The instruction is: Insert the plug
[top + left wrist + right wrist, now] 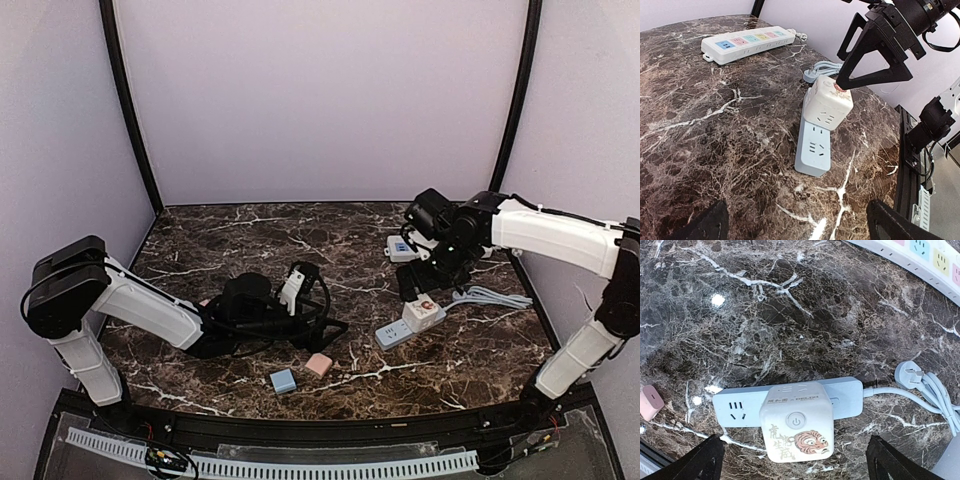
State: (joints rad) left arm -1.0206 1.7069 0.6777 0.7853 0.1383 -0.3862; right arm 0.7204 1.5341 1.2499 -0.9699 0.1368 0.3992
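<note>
The white cube plug [796, 422], with a tiger picture on top, sits on the pale blue power strip [737, 407] near the right edge of the worktop [200, 260]; the right claw [794, 440] hangs directly over it, fingers spread wide to either side and gripping nothing; whether a fingertip touches the cube I cannot tell. The strip's own cable plug [910, 375] lies loose beside it; a white strip with coloured sockets [747, 42] lies farther back. The left claw [796, 210] hangs above the worktop, wide apart and empty; a pink block [319, 364] and a blue block [284, 380] lie near it.
</note>
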